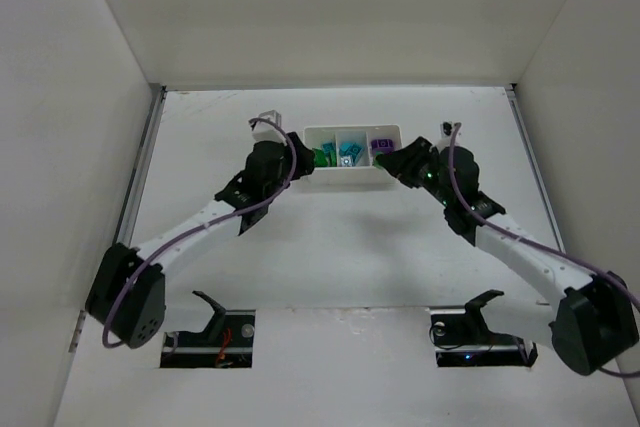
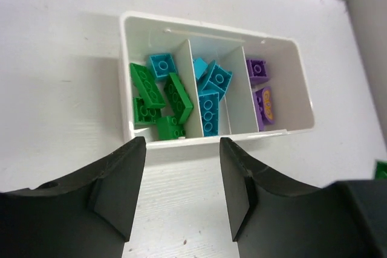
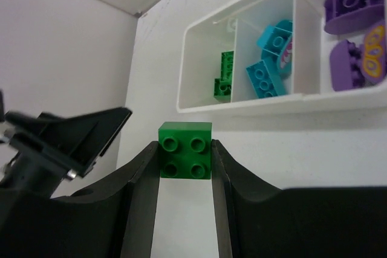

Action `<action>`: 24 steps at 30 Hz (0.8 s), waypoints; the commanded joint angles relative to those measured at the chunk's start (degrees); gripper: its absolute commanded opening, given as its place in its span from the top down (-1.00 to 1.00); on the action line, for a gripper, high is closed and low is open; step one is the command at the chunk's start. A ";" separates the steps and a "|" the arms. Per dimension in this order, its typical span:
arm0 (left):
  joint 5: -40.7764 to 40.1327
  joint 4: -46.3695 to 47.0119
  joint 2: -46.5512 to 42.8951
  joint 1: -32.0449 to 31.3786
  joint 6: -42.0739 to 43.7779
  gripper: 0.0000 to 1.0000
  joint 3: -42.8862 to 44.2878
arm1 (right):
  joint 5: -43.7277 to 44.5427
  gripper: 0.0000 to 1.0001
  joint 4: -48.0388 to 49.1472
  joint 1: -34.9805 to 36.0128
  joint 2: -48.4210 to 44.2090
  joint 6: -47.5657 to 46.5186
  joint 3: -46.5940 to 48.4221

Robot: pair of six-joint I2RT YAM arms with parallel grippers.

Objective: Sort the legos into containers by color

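Top: the tray [image 1: 345, 182] sits between the left gripper [image 1: 300, 162] and the right gripper [image 1: 388, 159].

Left wrist: left jaws stand apart, empty. Greens [image 2: 158, 98], teals [image 2: 211, 92] and purples [image 2: 260, 89] are sorted, bar one teal brick [image 2: 161, 64] among the greens (probably misplaced).

Right wrist: right jaws clamp a green brick [image 3: 185, 149], not yet dropped.

We see soft, even, bright light falling from above in the top view, where the white counter [image 1: 330, 247] and walls [image 1: 60, 97] look washed out and the arms [image 1: 200, 227] throw only faint, diffuse shadows. In the left wrist view we find the tray [image 2: 305, 98] crisp, with a soft grey shadow at its left, while the dark fingers [image 2: 118, 185] of the left end effector [image 2: 182, 143] sit sharp close to the lens. In the right wrist view the green brick [image 3: 185, 150] is sharp, but the purple pieces [image 3: 354, 7] at the right edge soften slightly.
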 commanded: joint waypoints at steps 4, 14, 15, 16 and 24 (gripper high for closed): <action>-3.94 3.15 -13.67 2.62 -4.27 -0.05 -14.89 | 3.28 0.37 2.47 6.09 14.94 -5.43 12.91; -3.07 -5.46 -32.22 12.63 -9.29 -0.37 -29.06 | 4.78 0.34 -0.08 9.26 34.38 -8.68 30.15; -2.98 -6.43 -33.01 13.16 -9.38 -0.42 -29.32 | 4.87 0.34 -0.43 9.26 35.70 -8.77 31.55; -2.97 -7.48 -33.89 13.52 -9.47 -0.50 -29.67 | 5.30 0.32 -0.52 9.35 37.20 -8.77 32.87; -3.59 -10.21 -36.80 13.61 -10.08 -1.00 -31.43 | 6.62 -0.20 -1.58 9.35 39.24 -7.54 36.67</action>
